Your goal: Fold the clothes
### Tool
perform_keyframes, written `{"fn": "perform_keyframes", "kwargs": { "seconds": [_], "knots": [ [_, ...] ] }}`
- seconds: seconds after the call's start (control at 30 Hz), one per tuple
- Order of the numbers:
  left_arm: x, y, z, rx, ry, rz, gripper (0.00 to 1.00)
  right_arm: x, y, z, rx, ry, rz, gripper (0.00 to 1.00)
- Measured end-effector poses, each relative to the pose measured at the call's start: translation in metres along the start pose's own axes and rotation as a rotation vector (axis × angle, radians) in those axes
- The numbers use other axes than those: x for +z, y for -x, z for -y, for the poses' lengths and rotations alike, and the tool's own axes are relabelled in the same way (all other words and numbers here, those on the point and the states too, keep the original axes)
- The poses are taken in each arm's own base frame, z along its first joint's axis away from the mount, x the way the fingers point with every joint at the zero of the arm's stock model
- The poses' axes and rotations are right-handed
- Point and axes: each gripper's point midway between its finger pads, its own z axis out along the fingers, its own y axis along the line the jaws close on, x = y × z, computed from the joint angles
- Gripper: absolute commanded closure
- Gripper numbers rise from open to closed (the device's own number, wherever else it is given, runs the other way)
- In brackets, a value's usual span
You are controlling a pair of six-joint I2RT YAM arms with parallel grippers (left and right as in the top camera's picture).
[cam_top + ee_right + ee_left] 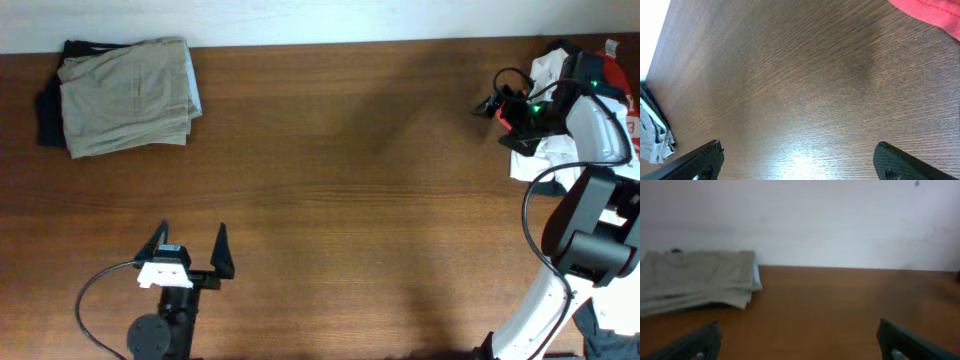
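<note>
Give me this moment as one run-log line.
khaki shorts: folded, far-left corner, atop black garment | left gripper: jaws open, empty | right gripper: jaws open, empty, near white-red heap

You have a brown wood-grain table (350, 180) that runs back to a pale wall. At its far left corner a folded black garment (47, 118) lies on the wood, with the folded khaki shorts (125, 95) stacked on top. At the right edge sits a heap of white cloth (540, 155) and red cloth (935, 12).
</note>
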Motion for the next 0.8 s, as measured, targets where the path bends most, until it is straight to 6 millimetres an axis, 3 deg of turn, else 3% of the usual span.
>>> {"fn": "perform_keyframes", "kwargs": {
  "seconds": [0.1, 0.67, 0.73, 0.77, 0.8],
  "knots": [
    [-0.001, -0.021, -0.006, -0.093, 0.06, -0.079, 0.01, 0.0, 0.0, 0.0, 0.0, 0.0, 0.0, 0.01],
    [-0.001, -0.021, -0.01, -0.1, 0.087, -0.075, 0.01, -0.007, 0.001, -0.007, -0.014, 0.004, 0.014, 0.01],
    [-0.001, -0.021, -0.01, -0.1, 0.087, -0.075, 0.01, -0.054, 0.0, -0.055, -0.116, 0.036, 0.114, 0.01],
    [-0.001, -0.021, -0.01, -0.1, 0.087, -0.076, 0.01, -0.09, -0.009, -0.098, -0.208, 0.078, 0.19, 0.01],
    [-0.001, -0.021, -0.01, -0.1, 0.087, -0.075, 0.01, -0.139, -0.035, -0.155, -0.339, 0.144, 0.279, 0.01]
  ]
}}
